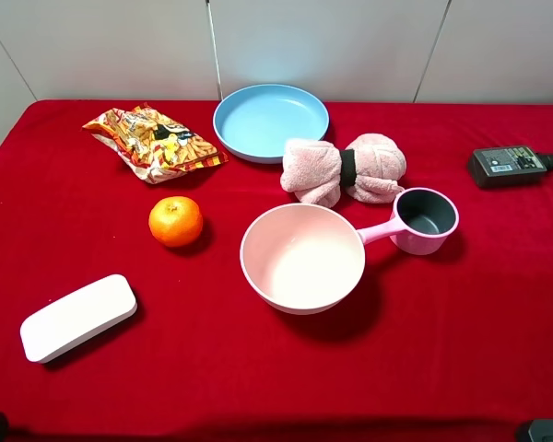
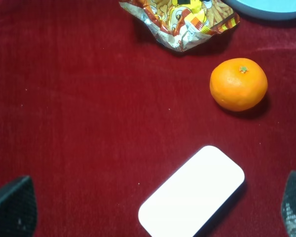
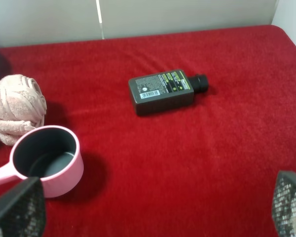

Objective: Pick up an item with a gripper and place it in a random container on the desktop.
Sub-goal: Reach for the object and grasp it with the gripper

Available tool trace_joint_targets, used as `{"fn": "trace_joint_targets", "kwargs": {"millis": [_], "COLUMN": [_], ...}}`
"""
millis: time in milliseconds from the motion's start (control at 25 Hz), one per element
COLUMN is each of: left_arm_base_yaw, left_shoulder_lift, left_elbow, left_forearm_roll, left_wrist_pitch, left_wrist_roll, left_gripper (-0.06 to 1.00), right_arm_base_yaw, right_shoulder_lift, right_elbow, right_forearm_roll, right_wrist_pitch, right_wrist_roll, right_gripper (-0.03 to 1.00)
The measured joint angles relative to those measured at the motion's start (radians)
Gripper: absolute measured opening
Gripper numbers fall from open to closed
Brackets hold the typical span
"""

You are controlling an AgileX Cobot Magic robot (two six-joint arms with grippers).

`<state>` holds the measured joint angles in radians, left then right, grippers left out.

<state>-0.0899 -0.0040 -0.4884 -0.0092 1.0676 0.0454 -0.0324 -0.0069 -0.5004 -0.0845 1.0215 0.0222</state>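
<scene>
Status: nothing picked yet. Bottle (image 1: 511, 166) lies flat on its broad face at the 3 o'clock edge of the table (image 1: 461, 350), label up, cap toward 3 o'clock, bare red cloth all round it. Lying flat, it offers only the two long narrow sides. I'd go for a top-down pinch across the width at mid-body, not at the cap.

Right pincer (image 3: 153, 210): jaws spread wide, empty. Both fingertips sit at the edges of its wrist view, with the bottle (image 3: 163, 91) ahead between them. Reads as a pre-grasp lineup, well short of the bottle, nothing touching. It's the sensible arm, since the bottle is on its side.

Left pincer (image 2: 153, 210): also wide and empty, hanging over the white case (image 2: 192, 192), with the mandarin (image 2: 238, 84) and snack bag (image 2: 180, 22) beyond. Looks parked; nothing there is the target.

Drop target: light-blue plate (image 1: 270, 120) at 12 o'clock, empty, with a shallow rim, so release should be easy. From the bottle it lies toward 9–10 o'clock, well apart. In between are two things:
- The pink towel roll (image 1: 346, 168), which looks to touch the plate's 4 o'clock rim.
- The pink handled cup (image 1: 426, 221), whose handle reaches the pink bowl (image 1: 301, 258) at table centre. Can't tell if handle and bowl touch.

Risks as I see them: a low carry would clip the towel, so lift before traversing. The flat bottle may twist in the jaws if gripped off-centre.
</scene>
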Motion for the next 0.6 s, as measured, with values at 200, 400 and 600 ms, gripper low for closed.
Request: {"fn": "trace_joint_targets", "kwargs": {"millis": [200, 400, 600], "left_arm_base_yaw": [0.0, 0.0, 0.0], "left_shoulder_lift": [0.0, 0.0, 0.0], "left_elbow": [0.0, 0.0, 0.0], "left_forearm_roll": [0.0, 0.0, 0.0], "left_wrist_pitch": [0.0, 0.0, 0.0], "left_wrist_roll": [0.0, 0.0, 0.0], "left_gripper": [0.99, 0.99, 0.99], "right_arm_base_yaw": [0.0, 0.0, 0.0], "right_shoulder_lift": [0.0, 0.0, 0.0], "right_elbow": [0.0, 0.0, 0.0], "right_forearm_roll": [0.0, 0.0, 0.0], "right_wrist_pitch": [0.0, 0.0, 0.0], "right_wrist_roll": [0.0, 0.0, 0.0], "right_gripper": [0.69, 0.69, 0.69]}}
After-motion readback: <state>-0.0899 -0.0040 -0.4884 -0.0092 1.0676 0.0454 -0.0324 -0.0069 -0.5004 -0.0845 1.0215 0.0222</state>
